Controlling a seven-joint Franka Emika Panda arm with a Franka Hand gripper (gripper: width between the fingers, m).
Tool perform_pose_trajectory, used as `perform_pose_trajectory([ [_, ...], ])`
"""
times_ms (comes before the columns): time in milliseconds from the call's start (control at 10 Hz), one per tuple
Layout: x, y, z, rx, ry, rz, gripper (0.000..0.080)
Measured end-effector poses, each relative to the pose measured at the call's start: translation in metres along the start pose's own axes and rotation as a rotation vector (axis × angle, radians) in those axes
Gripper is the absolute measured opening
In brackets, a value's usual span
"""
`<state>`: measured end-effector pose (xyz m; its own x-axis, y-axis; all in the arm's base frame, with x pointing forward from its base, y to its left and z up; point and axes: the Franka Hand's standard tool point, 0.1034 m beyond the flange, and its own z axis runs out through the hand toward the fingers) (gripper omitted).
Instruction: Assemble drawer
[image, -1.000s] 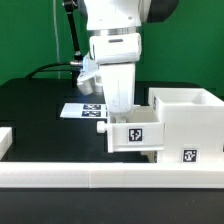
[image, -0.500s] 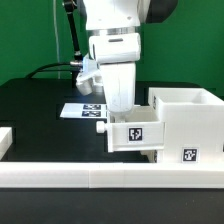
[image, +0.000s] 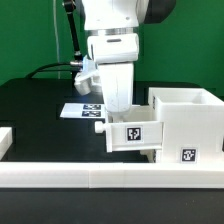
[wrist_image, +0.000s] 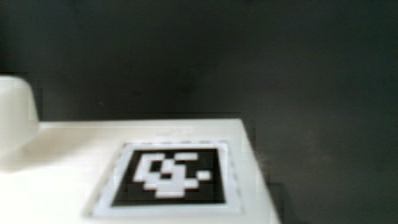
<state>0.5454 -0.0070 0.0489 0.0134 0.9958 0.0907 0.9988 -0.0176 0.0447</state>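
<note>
- gripper (image: 120, 108): fingertips hidden behind the small tray (image: 135, 133); jaws closed right down; whether they pinch a tray wall cannot be told
- small tray: directly below the gripper and slightly nearer, tagged face to the camera; its end on the exterior view's right touches or enters the housing (image: 188, 118), cannot tell which
- wrist view: white tagged surface (wrist_image: 169, 172) close under the hand, dark table (wrist_image: 214, 60) beyond
- judgement: the tray's long axis seems to run towards the housing, so seating it calls for a push to the exterior view's right
- marker board (image: 84, 110) lies beyond the gripper, to the exterior view's left; rail (image: 60, 178) nearest
</note>
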Motion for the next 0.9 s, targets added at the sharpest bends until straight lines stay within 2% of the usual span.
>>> perform_pose_trajectory([
  [100,-0.0007,-0.0007,-0.0003,0.018,-0.002,0.0,0.0042],
  [300,-0.0006,-0.0008,0.0001,0.016,-0.001,0.001,0.0042],
  [500,0.0006,-0.0026,0.0001,0.029,-0.001,-0.001,0.0042],
  [900,0.0074,-0.002,0.0005,0.025,0.0,0.007,0.0042],
])
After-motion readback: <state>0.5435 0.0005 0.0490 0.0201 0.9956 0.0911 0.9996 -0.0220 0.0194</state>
